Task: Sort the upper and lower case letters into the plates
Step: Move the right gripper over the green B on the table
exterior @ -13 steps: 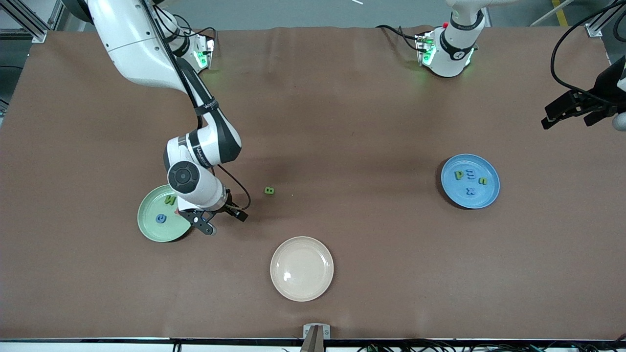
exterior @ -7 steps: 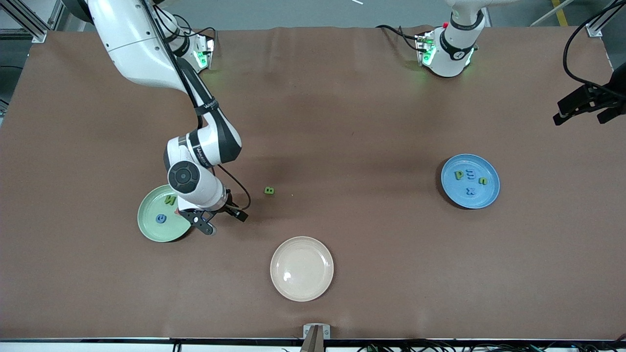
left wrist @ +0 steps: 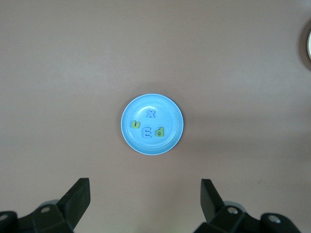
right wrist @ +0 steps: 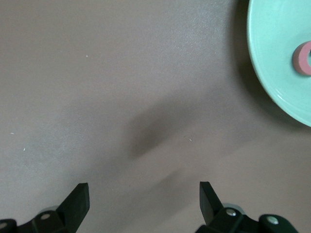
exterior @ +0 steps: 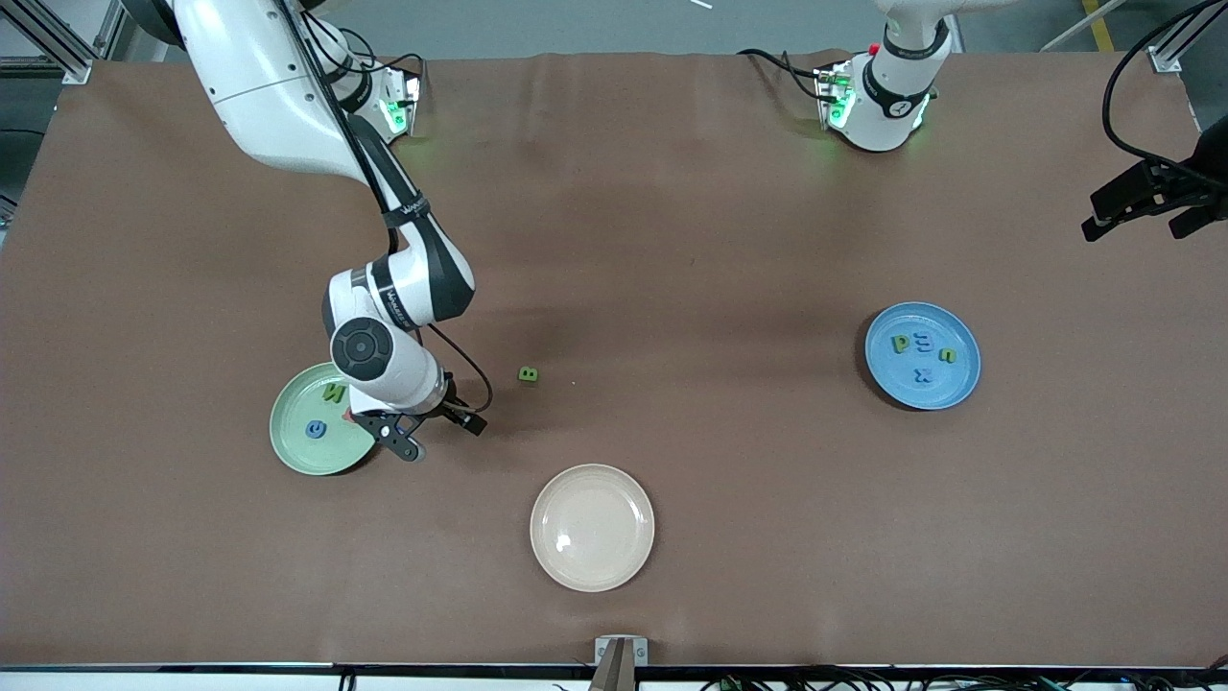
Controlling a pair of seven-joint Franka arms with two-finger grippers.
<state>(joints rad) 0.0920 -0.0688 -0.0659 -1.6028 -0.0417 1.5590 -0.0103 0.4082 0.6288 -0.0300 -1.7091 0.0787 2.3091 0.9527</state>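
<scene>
The mint green plate (exterior: 293,443) lies toward the right arm's end and holds a green N (exterior: 334,392), a blue e (exterior: 316,429) and a pink letter (right wrist: 303,58) that the arm mostly hides in the front view. My right gripper (exterior: 436,434) hangs open and empty over bare table beside this plate (right wrist: 277,73). A loose green B (exterior: 528,374) lies on the table nearby. The sky blue plate (exterior: 887,369) holds several green and blue letters. My left gripper (exterior: 1103,216) is open, high over the left arm's end of the table, and looks down on the blue plate (left wrist: 170,138).
An empty cream-beige plate (exterior: 592,527) lies nearer the front camera, between the two coloured plates; its rim shows in the left wrist view (left wrist: 309,43). A small metal bracket (exterior: 620,653) sits at the table's front edge.
The left gripper has drifted a little farther toward the table's end at the left arm's side. The right arm and all letters have stayed put.
</scene>
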